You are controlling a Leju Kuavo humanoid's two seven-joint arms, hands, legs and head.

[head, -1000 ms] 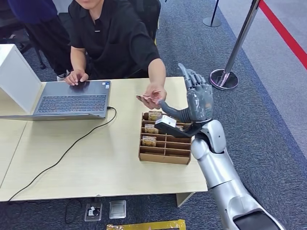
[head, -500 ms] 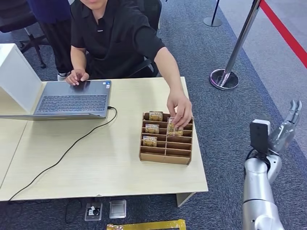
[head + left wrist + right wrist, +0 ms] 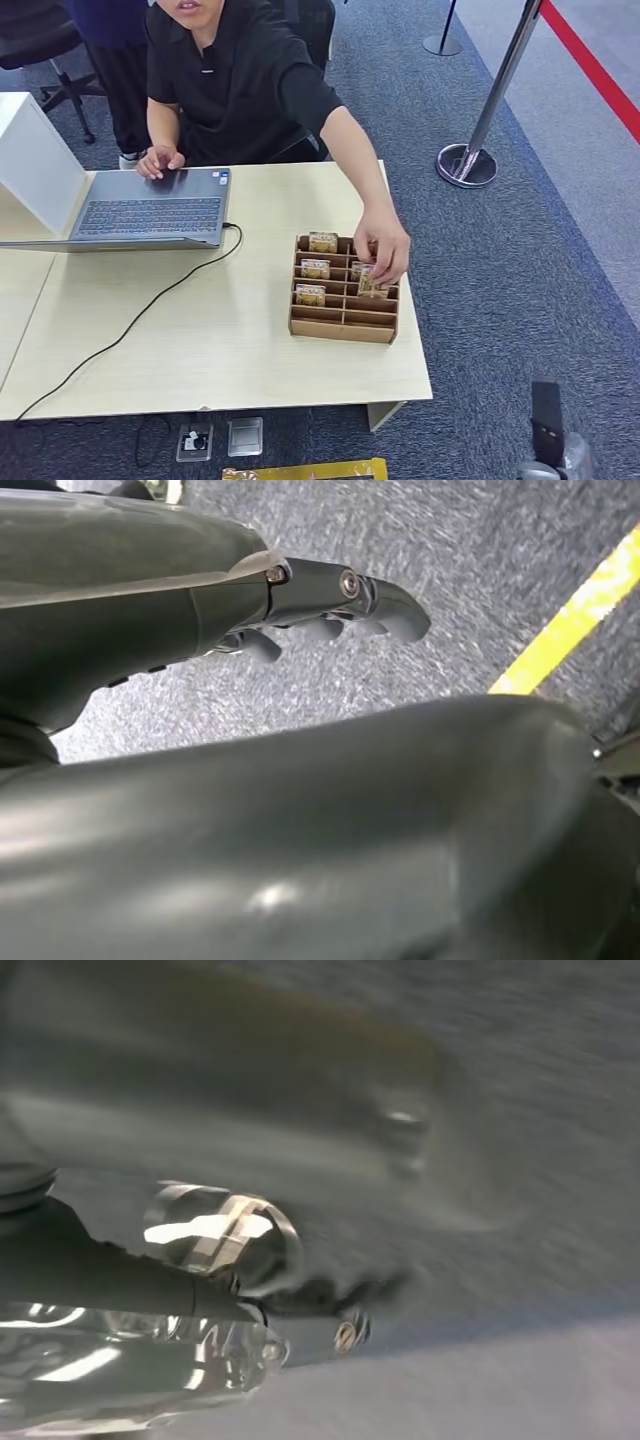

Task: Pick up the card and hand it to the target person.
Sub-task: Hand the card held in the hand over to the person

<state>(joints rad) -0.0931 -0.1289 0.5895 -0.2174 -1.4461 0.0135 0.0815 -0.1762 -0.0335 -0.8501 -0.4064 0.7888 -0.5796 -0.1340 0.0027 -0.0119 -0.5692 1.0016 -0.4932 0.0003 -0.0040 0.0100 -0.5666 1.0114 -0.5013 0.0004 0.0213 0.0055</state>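
In brown slotted cardboard tray on table, card pinched by person's hand; right hand blurred, state untellable; left hand hung empty, fingers loosely extended; card well apart, ahead of both.

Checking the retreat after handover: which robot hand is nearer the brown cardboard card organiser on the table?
Right, as far as shown. The right arm's wrist sits low off the table's right end, below the brown cardboard card organiser. The left robot hand hangs over grey carpet beside the body.

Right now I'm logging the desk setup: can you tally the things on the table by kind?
Laptops: 1
Card organizers: 1
Cards in the organizer: 6, three at or under the person's hand
White boxes: 1
Black cables: 1
Total: 10
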